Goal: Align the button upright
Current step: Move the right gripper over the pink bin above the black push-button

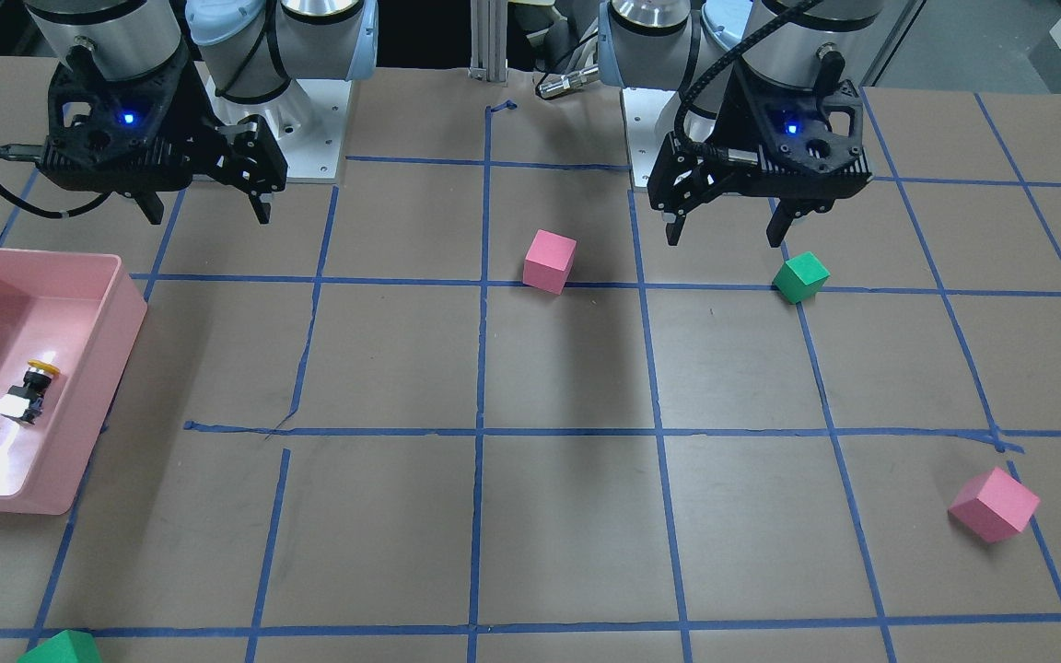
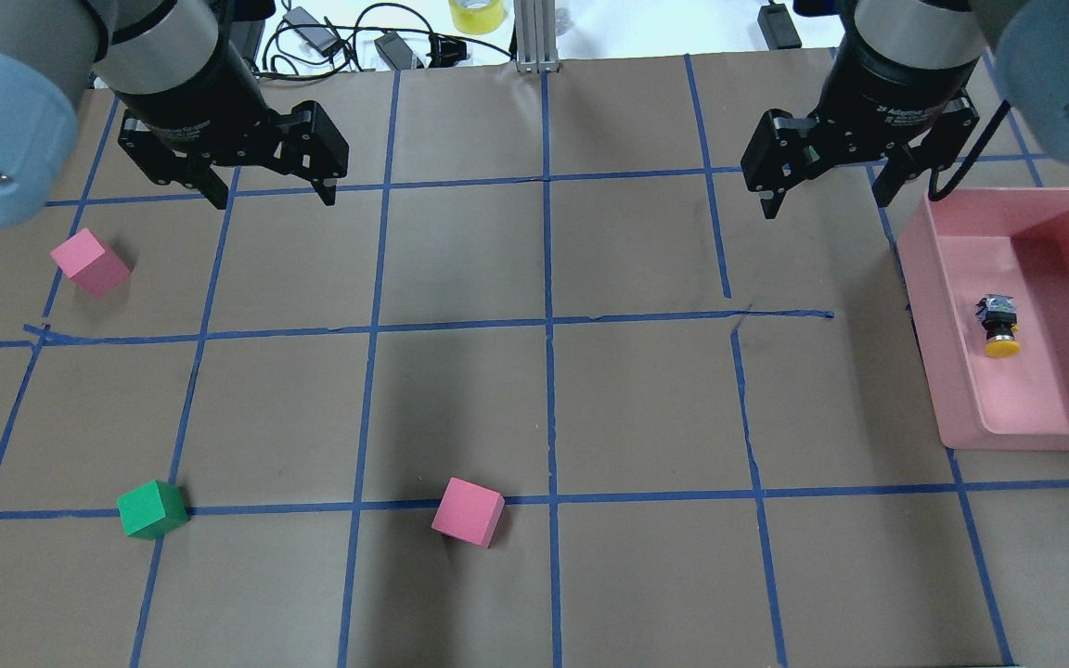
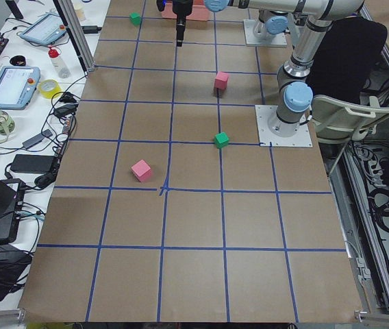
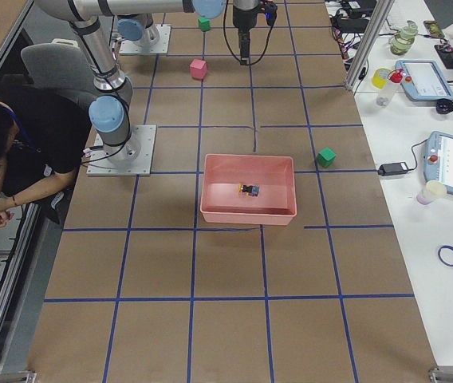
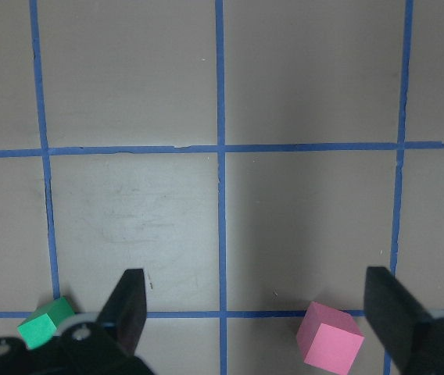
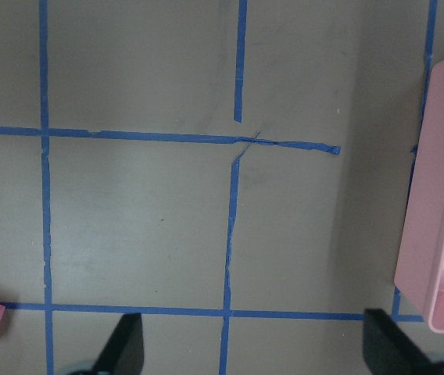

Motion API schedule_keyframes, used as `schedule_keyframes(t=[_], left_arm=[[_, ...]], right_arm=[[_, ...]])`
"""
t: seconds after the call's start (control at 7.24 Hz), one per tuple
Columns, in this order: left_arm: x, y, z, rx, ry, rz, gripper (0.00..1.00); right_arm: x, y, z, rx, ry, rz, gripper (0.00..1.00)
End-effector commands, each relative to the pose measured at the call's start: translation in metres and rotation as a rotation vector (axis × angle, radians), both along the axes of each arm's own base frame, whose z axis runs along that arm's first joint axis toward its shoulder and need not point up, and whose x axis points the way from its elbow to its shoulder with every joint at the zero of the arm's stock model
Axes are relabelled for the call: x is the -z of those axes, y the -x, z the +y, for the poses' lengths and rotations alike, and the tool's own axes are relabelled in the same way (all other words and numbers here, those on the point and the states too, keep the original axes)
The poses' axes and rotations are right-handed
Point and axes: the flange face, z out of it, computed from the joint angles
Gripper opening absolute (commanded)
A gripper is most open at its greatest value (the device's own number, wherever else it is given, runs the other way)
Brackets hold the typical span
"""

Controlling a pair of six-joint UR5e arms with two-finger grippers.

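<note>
In the pink bin (image 2: 926, 345), button (image 2: 999, 327) lies tipped.
Right claw (image 2: 824, 204) released near bin, likely picker; left claw (image 2: 275, 199) released, well apart.

A green cube (image 1: 59, 648) is cut by the bottom edge; glare seemingly washes out part of the button (image 1: 31, 391).

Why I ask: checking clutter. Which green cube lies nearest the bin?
The green cube near the corner of the pink bin; the other green cube sits far off, by the left gripper.
</note>
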Motion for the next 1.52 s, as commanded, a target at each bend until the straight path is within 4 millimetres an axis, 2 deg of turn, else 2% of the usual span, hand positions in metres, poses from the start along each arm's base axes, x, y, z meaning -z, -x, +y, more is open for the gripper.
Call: schedule_keyframes(t=[0.0, 0.28, 0.55, 0.69, 0.83, 1.11, 1.38], left_arm=[[-0.01, -0.001, -0.001, -0.008, 0.022, -0.004, 1.0], [-0.007, 0.001, -0.005, -0.007, 0.014, 0.005, 1.0], [-0.004, -0.001, -0.007, -0.017, 0.007, 0.008, 1.0], [-0.001, -0.007, -0.008, -0.028, -0.008, 0.007, 1.0], [-0.004, -0.012, -0.008, -0.03, -0.011, 0.006, 1.0], [-0.006, -0.015, -0.008, -0.037, -0.003, 0.005, 1.0], [-0.007, -0.015, -0.008, -0.036, -0.005, 0.003, 1.0]], right_arm=[[0.006, 0.003, -0.003, -0.016, -0.01, 0.002, 1.0], [0.01, 0.008, -0.006, -0.005, -0.01, 0.002, 1.0], [0.018, 0.038, -0.018, 0.051, -0.033, 0.002, 1.0], [0.022, 0.065, -0.026, 0.053, -0.033, 0.001, 1.0], [0.032, 0.1, -0.036, 0.053, -0.052, -0.005, 1.0], [0.055, 0.181, -0.059, 0.088, -0.027, -0.005, 1.0], [0.115, 0.244, -0.075, 0.067, 0.023, 0.017, 0.98]])
